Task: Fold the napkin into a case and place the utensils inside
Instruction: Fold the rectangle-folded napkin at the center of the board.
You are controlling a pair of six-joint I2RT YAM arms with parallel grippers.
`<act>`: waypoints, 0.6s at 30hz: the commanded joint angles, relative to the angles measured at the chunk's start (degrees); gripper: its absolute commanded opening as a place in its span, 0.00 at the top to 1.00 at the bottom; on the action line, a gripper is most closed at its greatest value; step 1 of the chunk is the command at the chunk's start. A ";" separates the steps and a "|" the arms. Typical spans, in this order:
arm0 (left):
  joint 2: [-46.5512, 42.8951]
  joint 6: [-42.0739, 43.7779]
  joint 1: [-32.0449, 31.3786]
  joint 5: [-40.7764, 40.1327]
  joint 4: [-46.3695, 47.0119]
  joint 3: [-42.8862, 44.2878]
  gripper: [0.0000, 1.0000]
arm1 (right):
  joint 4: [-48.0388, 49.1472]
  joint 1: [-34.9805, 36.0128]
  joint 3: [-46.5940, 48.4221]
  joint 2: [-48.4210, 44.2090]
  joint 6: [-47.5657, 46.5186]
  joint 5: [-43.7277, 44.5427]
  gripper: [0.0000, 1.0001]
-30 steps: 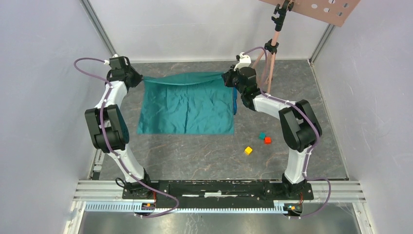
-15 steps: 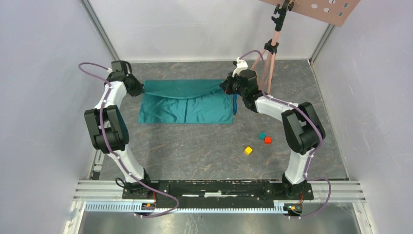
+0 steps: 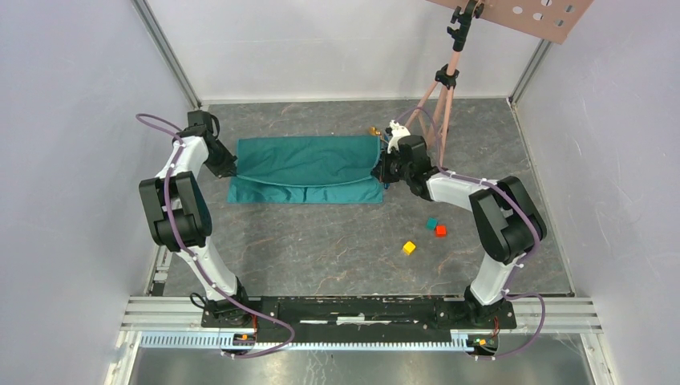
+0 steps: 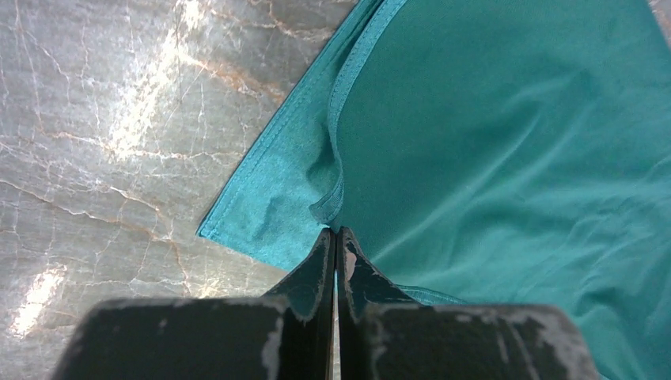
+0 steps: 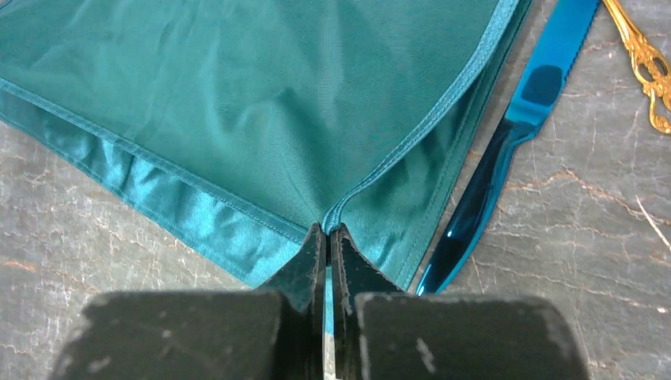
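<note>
The teal-green napkin (image 3: 305, 164) lies on the table doubled over, its top layer stopping just short of the near hem. My left gripper (image 3: 227, 169) is shut on the top layer's left corner hem (image 4: 334, 231), low over the napkin (image 4: 506, 142). At the right corner my right gripper (image 3: 380, 172) is likewise shut on the hem (image 5: 327, 228) of the napkin (image 5: 237, 95). The blue knife (image 5: 514, 134) lies on the table along the cloth's right edge. The gold spoon (image 5: 645, 55) lies just beyond it, also seen as a gold spoon (image 3: 374, 130) by the far right corner.
A teal cube (image 3: 431, 223), a red cube (image 3: 440, 231) and a yellow cube (image 3: 409, 248) sit right of centre, nearer the bases. A tripod stand (image 3: 445, 88) rises at the back right. Enclosure walls close in on both sides.
Both grippers brought the held napkin edge down and toward the near side, laying the top layer flat over the bottom one. The spoon now shows at the far right corner.
</note>
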 commanded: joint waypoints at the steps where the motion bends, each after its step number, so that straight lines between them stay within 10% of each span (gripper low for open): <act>1: -0.47 2.85 0.33 -0.12 -2.11 -1.48 0.98 | -0.03 -0.19 -1.10 -3.38 -1.87 0.08 1.00; 18: -2.51 4.49 0.24 -4.21 -2.86 -6.85 0.98 | 3.08 0.05 -7.54 -5.27 1.54 -3.66 1.00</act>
